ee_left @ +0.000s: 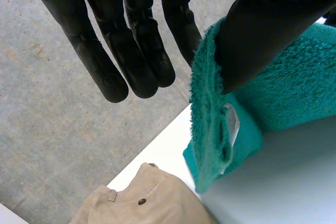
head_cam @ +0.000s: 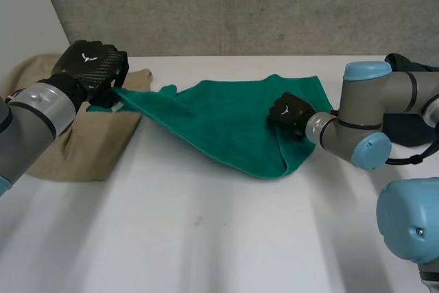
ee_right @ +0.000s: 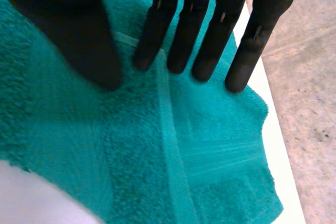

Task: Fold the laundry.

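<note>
A green towel (head_cam: pixel 226 118) lies spread on the white table (head_cam: pixel 206 238). Its left corner is raised off the table and drawn taut toward my left hand (head_cam: pixel 89 63). In the left wrist view that corner of the towel (ee_left: pixel 294 93) is pinched under the thumb of the left hand (ee_left: pixel 131 51), whose fingers hang straight. My right hand (head_cam: pixel 288 111) rests on the towel's right part, near its far edge. In the right wrist view the right hand (ee_right: pixel 178 35) has its fingertips and thumb apart on the towel (ee_right: pixel 157 156), nipping no cloth.
Beige trousers (head_cam: pixel 89 142) lie at the table's left, under the left hand; their waistband and button (ee_left: pixel 139 201) show below the raised corner. A dark thing (head_cam: pixel 405 132) sits behind the right arm. A concrete wall stands behind the table's far edge.
</note>
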Available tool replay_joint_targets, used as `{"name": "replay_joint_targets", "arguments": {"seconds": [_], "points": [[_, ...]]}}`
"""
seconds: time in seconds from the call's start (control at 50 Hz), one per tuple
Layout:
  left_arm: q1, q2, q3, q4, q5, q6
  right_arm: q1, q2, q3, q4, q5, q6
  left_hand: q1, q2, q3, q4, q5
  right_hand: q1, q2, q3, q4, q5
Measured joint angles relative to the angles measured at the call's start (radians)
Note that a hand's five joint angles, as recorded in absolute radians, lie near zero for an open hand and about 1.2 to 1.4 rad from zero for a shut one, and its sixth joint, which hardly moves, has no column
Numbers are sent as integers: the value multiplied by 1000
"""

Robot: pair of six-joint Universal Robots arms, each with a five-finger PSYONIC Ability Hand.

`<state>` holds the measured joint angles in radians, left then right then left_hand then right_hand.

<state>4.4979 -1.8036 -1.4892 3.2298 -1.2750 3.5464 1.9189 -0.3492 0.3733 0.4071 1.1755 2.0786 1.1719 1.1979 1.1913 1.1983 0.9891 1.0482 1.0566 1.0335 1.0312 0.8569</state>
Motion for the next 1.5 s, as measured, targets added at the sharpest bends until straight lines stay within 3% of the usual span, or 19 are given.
{"name": "replay_joint_targets", "arguments": {"seconds": [0.06,0.22,0.32,0.38,0.42,0.46,0.62,0.88,0.96,1.04,1.22,1.38,1.5], "points": [[2,-1,2,-3,-2,0,-5,-4,-6,-13,13,2,0,0,0,0,0,101,124,142,150,142],[28,-1,-6,-14,-4,4,-31,-92,35,-39,92,38,0,0,0,3,0,100,125,151,161,144],[58,10,-34,-44,4,16,-70,-222,174,32,140,61,0,0,0,3,0,100,125,151,161,144],[76,17,-52,-60,18,31,-85,-296,279,46,132,67,0,0,0,3,0,-108,-96,-68,-59,-68],[90,22,-64,-71,36,48,-83,-334,347,14,107,77,0,0,0,3,0,-381,-394,-358,-355,-367],[98,26,-68,-77,48,59,-74,-344,381,-30,84,90,0,0,0,3,0,-527,-541,-510,-504,-523],[100,55,-51,-104,69,54,-26,-258,328,-116,27,151,0,0,0,3,0,-604,-618,-585,-598,-623],[69,131,12,-117,67,-45,-12,-51,62,65,-15,127,0,0,0,3,0,-601,-615,-583,-594,-600],[59,132,27,-118,66,-54,-11,-24,30,73,-13,111,0,0,0,3,0,-493,-503,-482,-477,-477],[52,128,32,-118,65,-53,-10,-19,13,55,-11,107,0,0,0,3,0,45,77,88,90,62],[59,118,20,-121,61,-47,-30,-138,70,0,47,179,0,0,0,3,0,58,123,150,161,115],[87,122,-18,-158,65,-29,-82,-365,377,6,109,203,0,0,0,3,0,58,123,150,161,115],[132,124,-57,-221,61,51,-156,-591,669,49,156,182,0,0,0,3,0,58,123,152,162,117]]}}
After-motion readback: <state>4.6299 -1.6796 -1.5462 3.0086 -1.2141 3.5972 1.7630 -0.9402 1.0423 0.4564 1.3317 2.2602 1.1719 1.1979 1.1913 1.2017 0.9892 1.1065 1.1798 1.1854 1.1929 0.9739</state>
